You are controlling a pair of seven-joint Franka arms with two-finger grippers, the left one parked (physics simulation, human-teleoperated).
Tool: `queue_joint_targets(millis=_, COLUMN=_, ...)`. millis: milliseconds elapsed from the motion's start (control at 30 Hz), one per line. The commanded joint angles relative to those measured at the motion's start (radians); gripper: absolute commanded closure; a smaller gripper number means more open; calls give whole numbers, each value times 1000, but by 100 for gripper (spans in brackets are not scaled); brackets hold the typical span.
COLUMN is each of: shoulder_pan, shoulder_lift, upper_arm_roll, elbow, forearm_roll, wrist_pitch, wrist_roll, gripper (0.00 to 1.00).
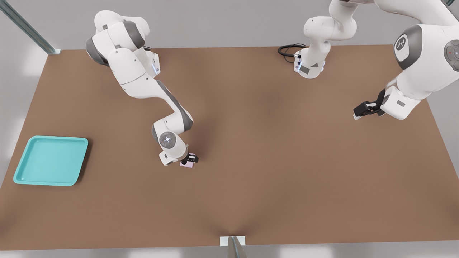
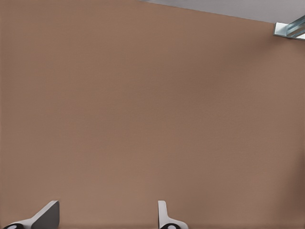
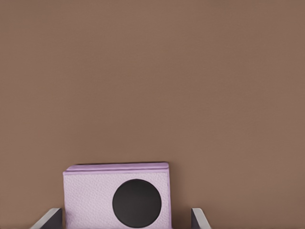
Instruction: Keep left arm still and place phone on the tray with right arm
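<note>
The gripper [image 1: 190, 159] sits low over the phone [image 1: 187, 164] on the table [image 1: 272, 150], its 2 fingers [image 3: 47, 220] spread clear of both sides (nothing gripped), well apart from the tray [image 1: 22, 171].

White jointed right arm [image 1: 143, 77], grey patches, lit wrist cap, black pincer [image 1: 190, 158]
</note>
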Motion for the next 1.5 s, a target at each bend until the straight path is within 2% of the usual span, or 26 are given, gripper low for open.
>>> queue_joint_targets(millis=0, shoulder_pan=0, shoulder_lift=0, upper_arm_roll=0, elbow=0, forearm_roll=1, wrist_pitch=3, wrist_roll=-28, gripper=0)
queue_joint_targets(millis=33, shoulder_pan=0, shoulder_lift=0, upper_arm_roll=0, elbow=-2, forearm_roll=1, wrist_pitch=3, wrist_roll=-28, gripper=4)
queue_joint_targets(millis=67, shoulder_pan=0, shoulder_lift=0, upper_arm_roll=0, elbow=-2, forearm_roll=1, wrist_pitch=3, wrist_roll=-28, gripper=13)
queue_joint_targets(millis=100, shoulder_pan=0, shoulder_lift=0, upper_arm_roll=0, elbow=-2, forearm_roll=1, wrist_pitch=3, wrist_roll=-28, gripper=16)
queue_joint_targets(millis=467, shoulder_pan=-14, shoulder_lift=-39, upper_arm_roll=0, elbow=0, forearm_roll=0, wrist_pitch=-20, wrist_roll=-47, gripper=19)
queue_joint_targets(millis=633, shoulder_pan=-155, shoulder_lift=-146, upper_arm_roll=6, elbow=-45, forearm_roll=0, wrist_pitch=-45, wrist_roll=-243, gripper=19)
queue_joint_targets(millis=800, shoulder_pan=-319, shoulder_lift=-189, upper_arm_roll=6, elbow=-84, forearm_roll=1, wrist_pitch=-46, wrist_roll=-523, gripper=19)
queue_joint_targets(millis=933, shoulder_pan=-415, shoulder_lift=-221, upper_arm_roll=-46, elbow=-112, forearm_roll=6, wrist_pitch=-45, wrist_roll=-775, gripper=19)
queue_joint_targets(millis=1100, shoulder_pan=-593, shoulder_lift=-258, upper_arm_roll=-54, elbow=-130, forearm_roll=9, wrist_pitch=-42, wrist_roll=-1063, gripper=19)
queue_joint_targets(millis=1200, shoulder_pan=-633, shoulder_lift=-240, upper_arm_roll=-117, elbow=-121, forearm_roll=124, wrist_pitch=-34, wrist_roll=-1288, gripper=18)
queue_joint_targets(millis=1300, shoulder_pan=-656, shoulder_lift=-152, upper_arm_roll=-195, elbow=-86, forearm_roll=184, wrist_pitch=-31, wrist_roll=-1478, gripper=19)
queue_joint_targets(millis=1467, shoulder_pan=-712, shoulder_lift=-105, upper_arm_roll=-225, elbow=-40, forearm_roll=184, wrist_pitch=-10, wrist_roll=-1605, gripper=18)
